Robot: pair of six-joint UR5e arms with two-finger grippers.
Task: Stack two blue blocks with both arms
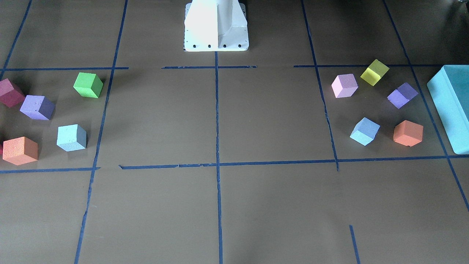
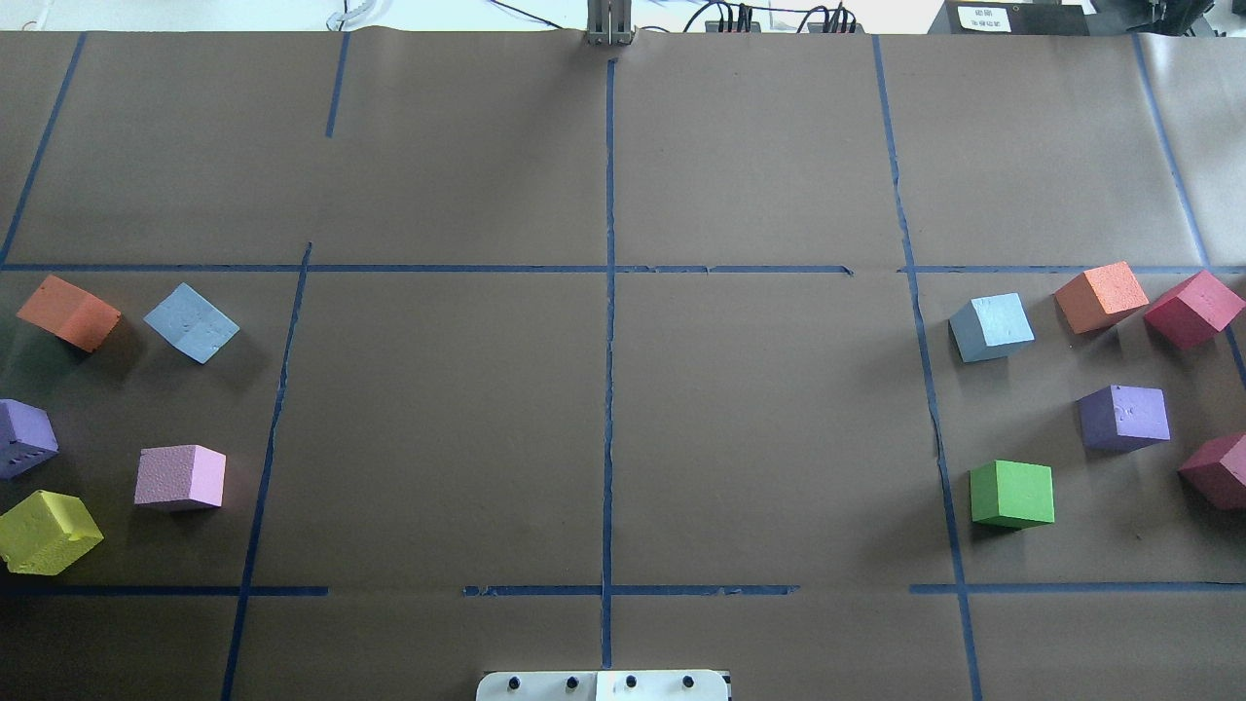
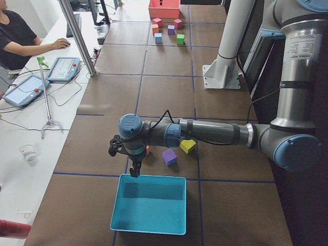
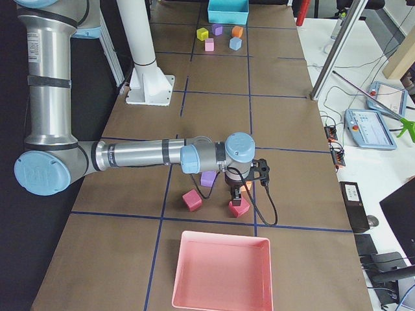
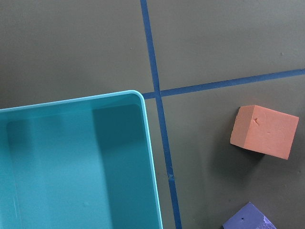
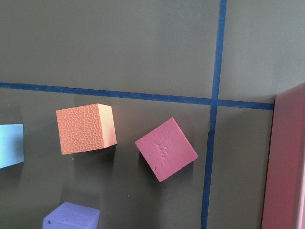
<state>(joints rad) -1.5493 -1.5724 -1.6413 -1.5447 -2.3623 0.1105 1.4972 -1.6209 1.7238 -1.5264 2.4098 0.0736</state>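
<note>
One blue block (image 2: 190,321) lies on the robot's left side of the table, tilted, next to an orange cube (image 2: 68,312). It also shows in the front view (image 1: 364,131). The other blue block (image 2: 991,326) lies on the right side and shows in the front view (image 1: 71,137); its edge shows in the right wrist view (image 6: 9,145). My left gripper (image 3: 134,170) hangs over the rim of the teal box (image 3: 149,202). My right gripper (image 4: 237,197) hangs over a magenta cube (image 4: 238,208). I cannot tell whether either gripper is open or shut.
Pink (image 2: 180,477), yellow (image 2: 44,531) and purple (image 2: 21,438) cubes lie on the left. Green (image 2: 1012,494), purple (image 2: 1124,417), orange (image 2: 1100,295) and magenta (image 2: 1192,309) cubes lie on the right. A pink tray (image 4: 220,269) stands at the right end. The white pedestal (image 1: 216,25) stands mid-back.
</note>
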